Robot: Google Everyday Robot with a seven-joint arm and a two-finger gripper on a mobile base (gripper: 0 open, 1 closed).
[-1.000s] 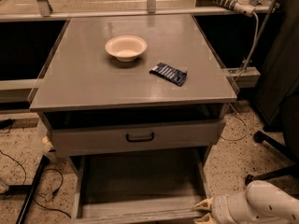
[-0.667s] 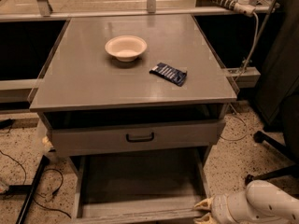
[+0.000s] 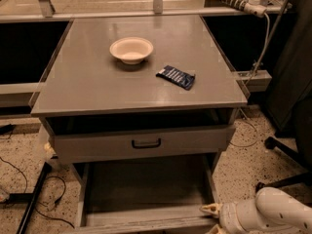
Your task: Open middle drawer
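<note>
Cream bowl (image 3: 131,49) on grey cabinet top (image 3: 97,87), dark blue packet (image 3: 176,76) just right of it, print too small to read. Middle drawer (image 3: 195,141) right under top, black bar handle (image 3: 146,143), front poking out a bit. Bottom drawer (image 3: 146,223) pulled way out. Gripper (image 3: 213,217) low right, at bottom drawer's front right corner; open.
</note>
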